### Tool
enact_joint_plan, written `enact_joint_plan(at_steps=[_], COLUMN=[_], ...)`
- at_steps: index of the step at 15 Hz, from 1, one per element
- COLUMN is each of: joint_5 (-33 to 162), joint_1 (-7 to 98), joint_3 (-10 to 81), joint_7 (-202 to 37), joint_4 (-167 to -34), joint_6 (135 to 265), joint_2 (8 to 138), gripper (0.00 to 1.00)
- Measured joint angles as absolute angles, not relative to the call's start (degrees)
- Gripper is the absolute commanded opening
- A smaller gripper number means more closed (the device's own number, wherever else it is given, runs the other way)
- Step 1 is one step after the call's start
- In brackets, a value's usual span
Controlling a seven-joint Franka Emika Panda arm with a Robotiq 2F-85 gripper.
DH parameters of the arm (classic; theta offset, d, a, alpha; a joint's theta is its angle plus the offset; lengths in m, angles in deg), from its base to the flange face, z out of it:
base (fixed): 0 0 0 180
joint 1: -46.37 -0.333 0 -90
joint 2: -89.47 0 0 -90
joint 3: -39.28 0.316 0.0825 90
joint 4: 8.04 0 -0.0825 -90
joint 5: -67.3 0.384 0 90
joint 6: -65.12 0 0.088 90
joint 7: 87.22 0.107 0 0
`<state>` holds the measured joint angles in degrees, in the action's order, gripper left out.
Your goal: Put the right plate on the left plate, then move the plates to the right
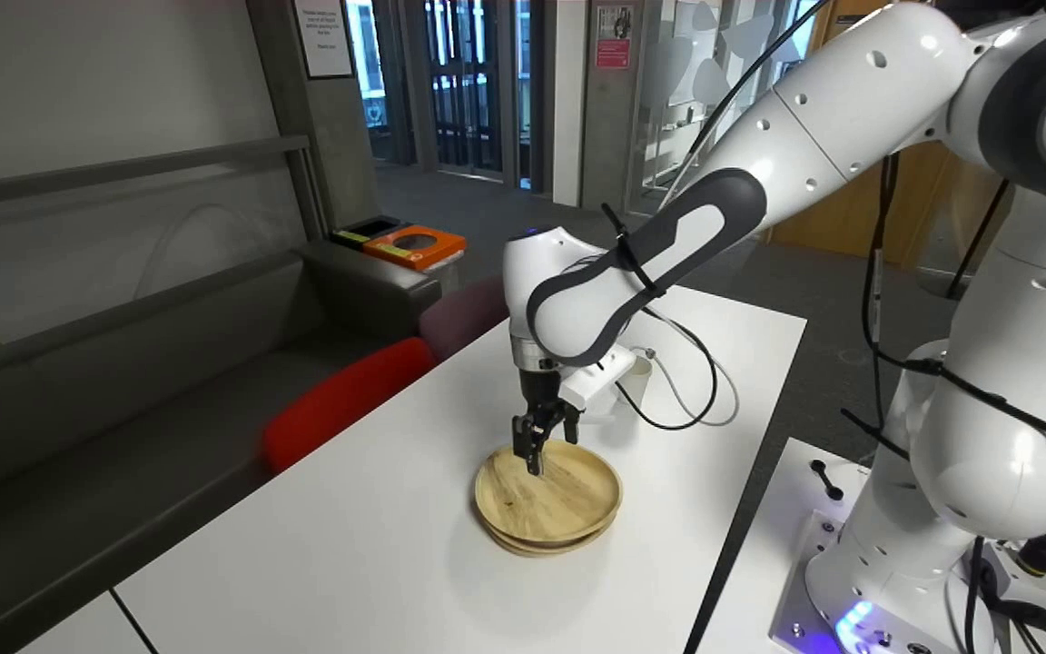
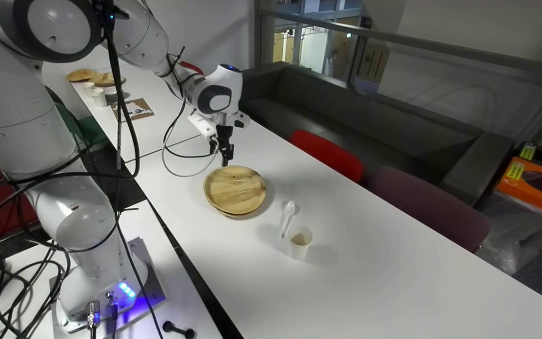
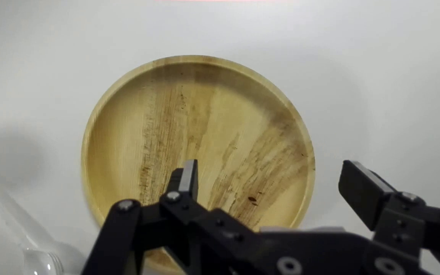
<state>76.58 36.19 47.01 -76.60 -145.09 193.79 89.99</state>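
Note:
Two round light-wood plates lie stacked on the white table. The upper plate [image 1: 548, 504] has a raised rim and also shows in another exterior view [image 2: 235, 188] and in the wrist view [image 3: 204, 126]. The lower plate [image 1: 541, 549] shows only as a thin edge under it [image 2: 234, 215]. I cannot tell from size which is the right plate and which the left plate. My gripper [image 1: 553, 452] is open and empty above the stack [image 2: 219, 158]. In the wrist view [image 3: 269, 162], one finger is over the upper plate and the other is outside its rim.
A white plastic spoon [image 2: 288, 218] and a paper cup [image 2: 300, 244] stand near the plates. Cable loops [image 1: 714, 418] hang from the arm. A red chair [image 1: 346, 400] is at the table's far side. Other wooden plates [image 2: 83, 75] and cups lie farther along the table.

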Motion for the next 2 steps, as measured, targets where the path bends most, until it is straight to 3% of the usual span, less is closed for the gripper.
enact_joint_plan(at_steps=[2], joint_5=[77.53], joint_1=[36.26], joint_3=[46.82], joint_7=[-76.5], joint_4=[-145.51], joint_6=[193.87], joint_2=[90.51], gripper=[1.0])
